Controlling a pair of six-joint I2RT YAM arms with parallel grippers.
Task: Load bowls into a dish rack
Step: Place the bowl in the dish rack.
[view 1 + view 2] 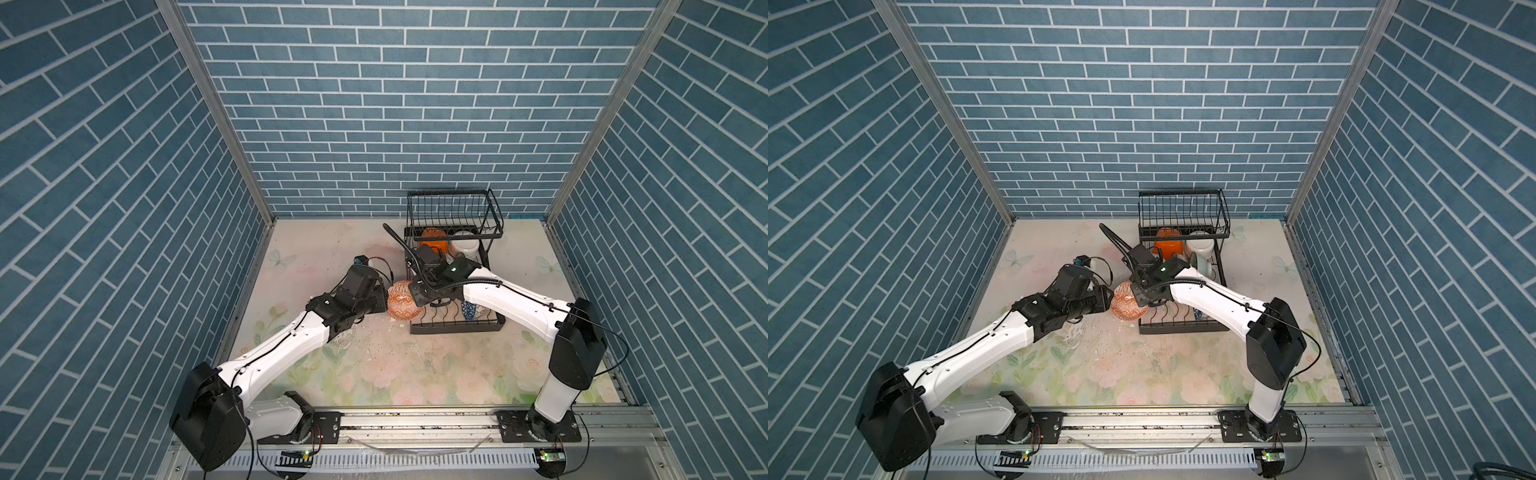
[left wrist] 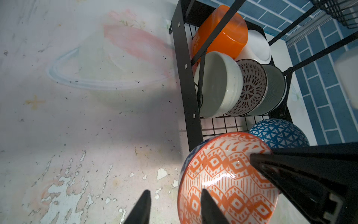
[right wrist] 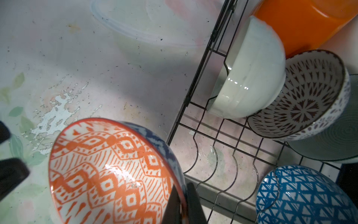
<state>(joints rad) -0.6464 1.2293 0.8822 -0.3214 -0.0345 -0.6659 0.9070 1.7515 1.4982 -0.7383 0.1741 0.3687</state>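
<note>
An orange-and-white patterned bowl [image 1: 401, 305] [image 1: 1126, 306] with a dark blue outside hangs tilted just left of the black wire dish rack [image 1: 457, 328] [image 1: 1179, 330]. My right gripper [image 3: 182, 186] is shut on this bowl's [image 3: 108, 174] rim, one finger inside and one outside. My left gripper [image 2: 175, 191] is open; its two fingers are just clear of the opposite rim of the bowl [image 2: 222, 180]. In the rack's lower tray stand an orange bowl [image 2: 220, 33], a white bowl [image 2: 257, 46], a mint bowl [image 2: 219, 85], a reddish-brown patterned bowl [image 2: 249, 87] and a blue-and-white bowl [image 2: 279, 133].
The rack's raised basket tier [image 1: 453, 212] overhangs the back bowls. Open wire slots [image 3: 222, 155] lie between the mint bowl and the blue-and-white bowl. The floral tabletop [image 1: 374, 365] is worn and flaking near the left arm. Blue brick walls enclose three sides.
</note>
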